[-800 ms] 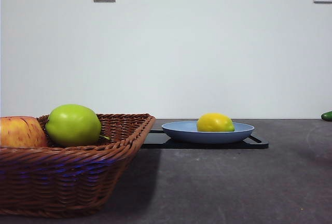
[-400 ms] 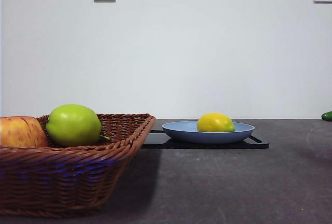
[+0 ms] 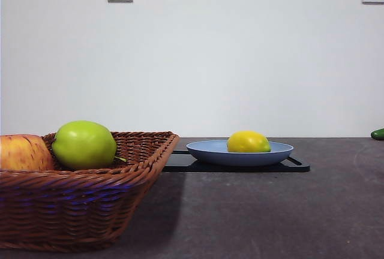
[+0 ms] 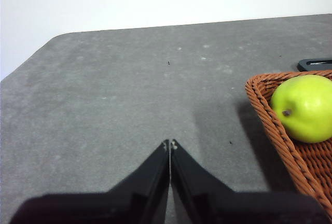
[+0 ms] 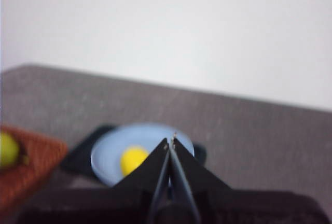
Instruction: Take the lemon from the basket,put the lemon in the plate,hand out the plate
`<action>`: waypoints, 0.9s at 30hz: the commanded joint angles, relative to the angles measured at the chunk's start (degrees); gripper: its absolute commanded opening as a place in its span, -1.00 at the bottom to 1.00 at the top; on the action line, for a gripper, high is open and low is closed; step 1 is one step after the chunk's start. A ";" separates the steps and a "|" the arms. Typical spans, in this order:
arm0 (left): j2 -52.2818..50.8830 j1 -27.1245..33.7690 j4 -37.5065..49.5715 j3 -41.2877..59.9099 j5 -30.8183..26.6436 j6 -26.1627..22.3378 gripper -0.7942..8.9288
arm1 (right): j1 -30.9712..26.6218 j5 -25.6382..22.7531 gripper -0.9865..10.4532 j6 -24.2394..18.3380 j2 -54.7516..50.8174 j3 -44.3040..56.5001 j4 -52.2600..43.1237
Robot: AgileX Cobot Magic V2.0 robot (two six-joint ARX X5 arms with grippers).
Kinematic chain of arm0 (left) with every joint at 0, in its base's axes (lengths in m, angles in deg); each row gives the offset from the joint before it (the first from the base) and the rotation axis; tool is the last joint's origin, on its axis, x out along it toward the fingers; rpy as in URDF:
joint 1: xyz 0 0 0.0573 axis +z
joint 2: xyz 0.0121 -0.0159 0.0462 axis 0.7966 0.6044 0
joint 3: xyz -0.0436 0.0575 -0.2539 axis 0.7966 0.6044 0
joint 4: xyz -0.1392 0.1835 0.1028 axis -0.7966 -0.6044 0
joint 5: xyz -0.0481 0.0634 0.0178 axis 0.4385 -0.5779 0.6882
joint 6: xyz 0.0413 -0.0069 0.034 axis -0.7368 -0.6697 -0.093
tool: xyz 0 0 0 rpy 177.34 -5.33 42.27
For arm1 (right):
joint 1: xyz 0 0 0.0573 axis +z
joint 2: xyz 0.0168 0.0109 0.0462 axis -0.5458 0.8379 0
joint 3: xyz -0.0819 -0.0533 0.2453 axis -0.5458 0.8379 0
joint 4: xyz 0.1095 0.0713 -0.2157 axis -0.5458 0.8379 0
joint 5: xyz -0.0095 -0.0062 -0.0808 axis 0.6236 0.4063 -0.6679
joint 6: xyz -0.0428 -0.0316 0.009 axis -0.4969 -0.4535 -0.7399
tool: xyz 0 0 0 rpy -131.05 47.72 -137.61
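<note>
Lemon (image 3: 248, 142) sits in the blue plate (image 3: 207, 150) at center-right of the front frame, out of the basket (image 3: 90, 205) at lower left. Your right gripper (image 5: 170, 142), jaws pressed together, is held well back from the plate, the fruit just left of its tips. Your left gripper (image 4: 169, 144), likewise closed and empty, waits beside the basket, so the hand-out likely falls to the right arm.

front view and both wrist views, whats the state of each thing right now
Bright yellow oval lemon: lying in the plate, unheld.
Shallow light blue round plate: resting on the flat black tray.
Brown woven wicker basket: holds a green apple and a red-yellow apple.
Left pincer: shut, empty.
Right pincer: shut, empty.
</note>
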 commanded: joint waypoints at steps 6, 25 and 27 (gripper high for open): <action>-0.17 0.22 -0.57 0.20 -0.07 -0.59 -0.82 | -10.32 4.26 -0.82 1.01 -9.16 12.11 -1.81; -0.17 0.22 -0.57 0.20 -0.04 -0.59 -0.82 | -11.30 4.09 -0.82 2.80 -18.82 22.51 -2.01; -0.17 0.22 -0.59 0.20 -0.07 -0.59 -0.82 | -11.30 4.07 -0.82 3.17 -18.82 22.51 -1.77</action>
